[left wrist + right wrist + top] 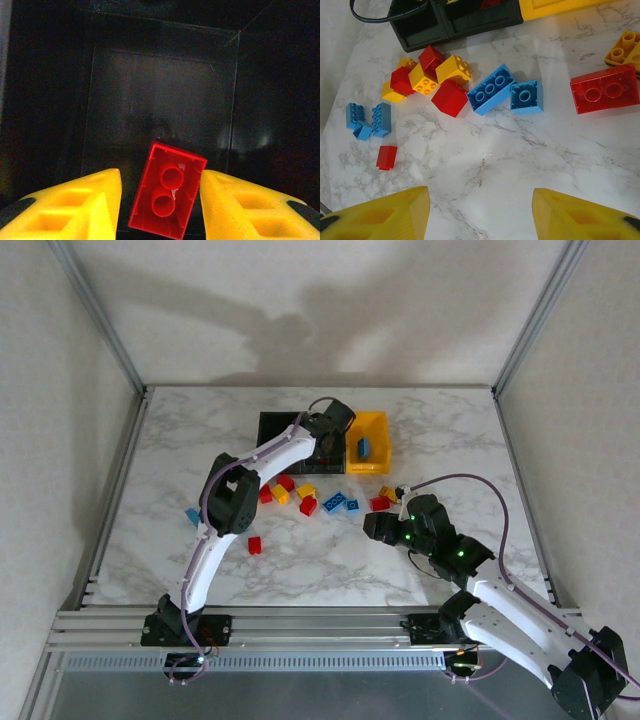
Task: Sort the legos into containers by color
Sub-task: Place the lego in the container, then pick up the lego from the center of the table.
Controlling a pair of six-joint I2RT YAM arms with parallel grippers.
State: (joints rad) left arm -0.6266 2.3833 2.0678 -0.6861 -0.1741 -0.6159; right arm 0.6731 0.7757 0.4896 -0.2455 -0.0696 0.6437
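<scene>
Early in the sort, judging by the table. Reaches the left gripper (160, 172) down into the middle black bin (160, 90), jaws parted. Between the yellow fingers (90, 205), a red brick (167, 195), tilted, hollow underside toward the camera, with a gap on its left and only its far right corner close to the other finger. Looks let go rather than pinched, so probably counts as one red delivered. From above, a blue brick (364, 447) already inside the yellow bin (375, 417) at the right end of the row. Inside of the left black bin (278, 428): too dark to tell.

Holds the right gripper (480, 192) partly open, nothing between its fingers, above the marble table (520, 165), near of the loose legos. Leaves most of the work on the table:
- a large red brick (604, 89) at right, with yellow bricks (626, 46) just beyond it
- two blue bricks (491, 88) side by side in the middle
- a red-and-yellow heap (427, 75) close to the bins
- blue pieces (367, 120) and a small red piece (386, 157) off to the left

No yellow seen sorted yet; presumably meant for the left black bin.
</scene>
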